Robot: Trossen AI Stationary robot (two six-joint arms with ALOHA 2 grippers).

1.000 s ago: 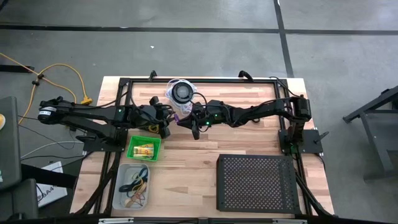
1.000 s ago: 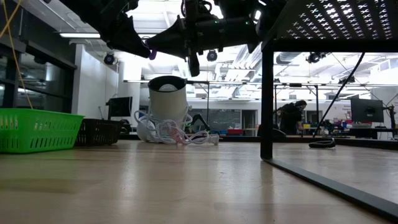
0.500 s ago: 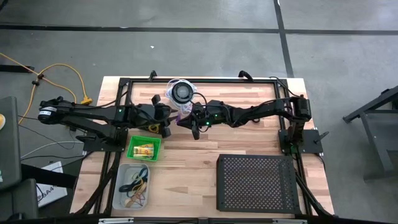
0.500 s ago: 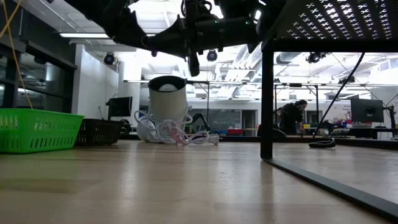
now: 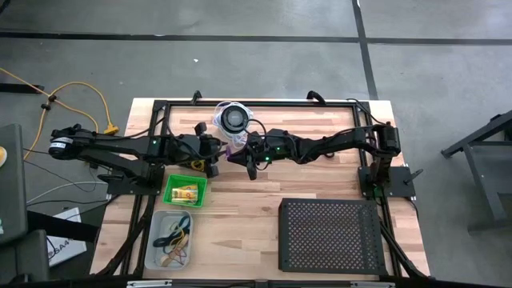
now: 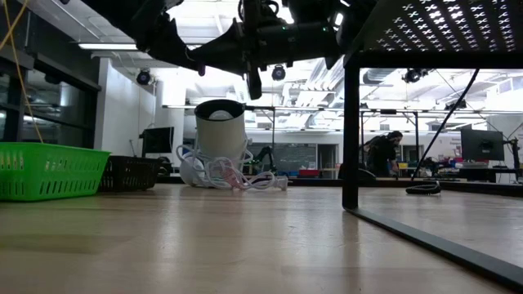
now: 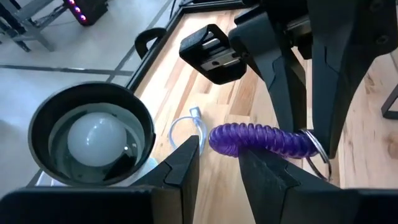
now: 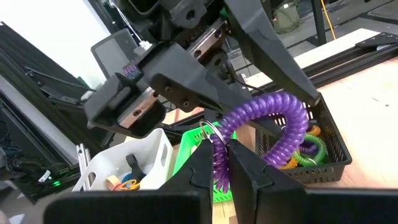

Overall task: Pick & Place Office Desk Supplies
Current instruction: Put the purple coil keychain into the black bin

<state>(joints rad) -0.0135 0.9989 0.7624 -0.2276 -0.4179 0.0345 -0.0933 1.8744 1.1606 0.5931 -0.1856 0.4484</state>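
A purple coiled cord [image 7: 261,140] with a metal key ring [image 7: 318,157] at one end hangs in the air between my two grippers, above the table's far middle. My left gripper [image 5: 219,152] reaches in from the table's left and holds the cord's plain end. My right gripper [image 5: 238,154] reaches in from the right and is shut on the ring end. In the right wrist view the cord [image 8: 273,109] arches upward. A black basket [image 8: 323,155] holding green and orange rings stands under the left arm. My left gripper has the cord's plain end [image 7: 222,139] between its two fingertips [image 7: 186,158]. It comes at it nearly level from the table's left, along the cord. The cord is clear of the table. My right gripper pinches the cord's ring end [image 8: 216,148] between its two fingers [image 8: 239,162]. They come nearly level from the table's right side. The key ring sits right at the fingers, and the cord arches up and away from them, lifted clear.
A round white lamp with a coiled white cord [image 5: 234,118] stands at the far edge behind the grippers. A green basket with yellow packets [image 5: 185,191] and a clear bin of rubber bands [image 5: 171,240] stand at the near left. A black perforated tray [image 5: 330,236] fills the near right.
My left gripper has rolled a little about its own pointing line while staying in place. The cord's plain end has turned with it. My right gripper has kept still.
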